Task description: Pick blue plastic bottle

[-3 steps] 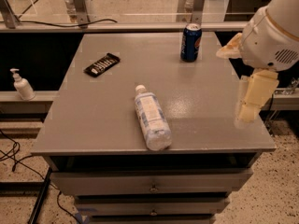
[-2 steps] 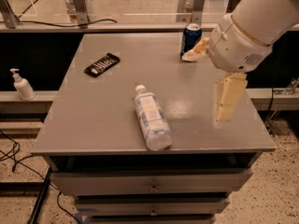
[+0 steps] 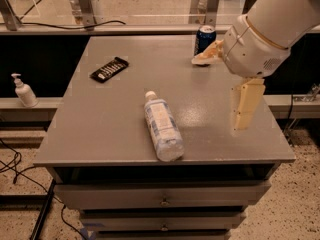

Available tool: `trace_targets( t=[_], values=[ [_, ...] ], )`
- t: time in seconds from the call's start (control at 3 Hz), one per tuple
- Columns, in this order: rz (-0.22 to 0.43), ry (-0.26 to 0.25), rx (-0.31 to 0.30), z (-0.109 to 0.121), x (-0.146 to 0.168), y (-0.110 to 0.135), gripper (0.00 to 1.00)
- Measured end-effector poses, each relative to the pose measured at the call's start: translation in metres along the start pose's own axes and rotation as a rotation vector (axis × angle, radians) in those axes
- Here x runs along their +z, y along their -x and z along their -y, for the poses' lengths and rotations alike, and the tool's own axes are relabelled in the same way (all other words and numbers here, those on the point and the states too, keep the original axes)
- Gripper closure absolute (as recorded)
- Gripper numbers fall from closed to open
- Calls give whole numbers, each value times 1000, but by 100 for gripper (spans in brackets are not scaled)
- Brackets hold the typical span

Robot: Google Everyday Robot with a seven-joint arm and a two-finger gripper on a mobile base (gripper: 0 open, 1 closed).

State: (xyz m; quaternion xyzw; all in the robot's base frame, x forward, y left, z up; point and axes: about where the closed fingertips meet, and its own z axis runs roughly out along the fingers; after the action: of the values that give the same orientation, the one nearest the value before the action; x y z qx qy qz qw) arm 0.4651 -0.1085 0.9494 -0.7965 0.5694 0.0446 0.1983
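The blue plastic bottle (image 3: pixel 162 128) lies on its side near the front edge of the grey table (image 3: pixel 110 119), white cap pointing away, pale blue-and-white label up. My gripper (image 3: pixel 218 94) hangs over the right part of the table, to the right of the bottle and clear of it. It is open and empty. One pale finger (image 3: pixel 206 57) points left by the can and the other finger (image 3: pixel 247 105) points down toward the table.
A dark blue soda can (image 3: pixel 204 37) stands at the back right, just behind my finger. A black flat packet (image 3: pixel 109 68) lies at the back left. A small white pump bottle (image 3: pixel 23 91) stands on a ledge left of the table. Drawers sit below the tabletop.
My arm and gripper have moved left over the table, closer to the bottle and in front of the can. The bottle, can and packet have not moved.
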Motion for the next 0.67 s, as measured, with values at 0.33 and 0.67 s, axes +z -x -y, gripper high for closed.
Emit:
trace_targets(
  t=[0.33, 0.67],
  values=[
    [-3, -36, -82, 1, -3, 0, 0],
    [-16, -107, -286, 14, 2, 15, 0]
  ],
)
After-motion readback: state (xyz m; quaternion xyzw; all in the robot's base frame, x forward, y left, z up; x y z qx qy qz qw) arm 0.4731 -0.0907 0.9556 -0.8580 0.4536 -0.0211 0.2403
